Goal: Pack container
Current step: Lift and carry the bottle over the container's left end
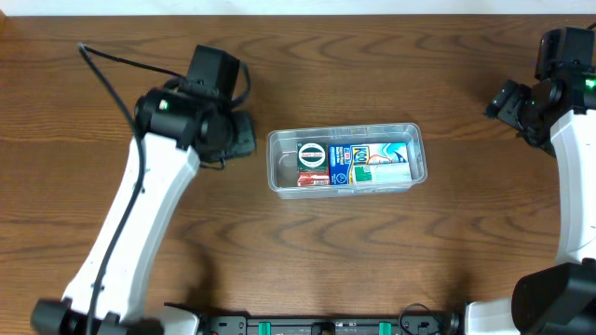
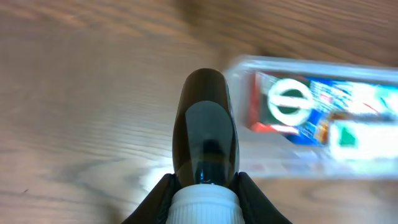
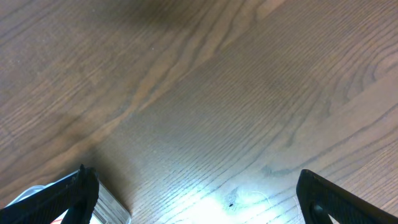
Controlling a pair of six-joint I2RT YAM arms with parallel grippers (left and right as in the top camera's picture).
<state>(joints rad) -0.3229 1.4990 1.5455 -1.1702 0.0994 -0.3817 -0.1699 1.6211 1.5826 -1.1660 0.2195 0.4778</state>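
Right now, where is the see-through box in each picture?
Overhead: the container sits in the middle of the picture.
Left wrist: the container is at the upper right, blurry, beyond the dark bottle.
Right wrist: only a clear edge at the bottom left; cannot tell if it is the box.
Shared landmark, overhead and left wrist: the round-logo packet inside it.

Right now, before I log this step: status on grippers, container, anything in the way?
Left gripper shut on dark bottle, beside container. Right gripper open, empty, far side. Container holds packets. Nothing seen between bottle and container.
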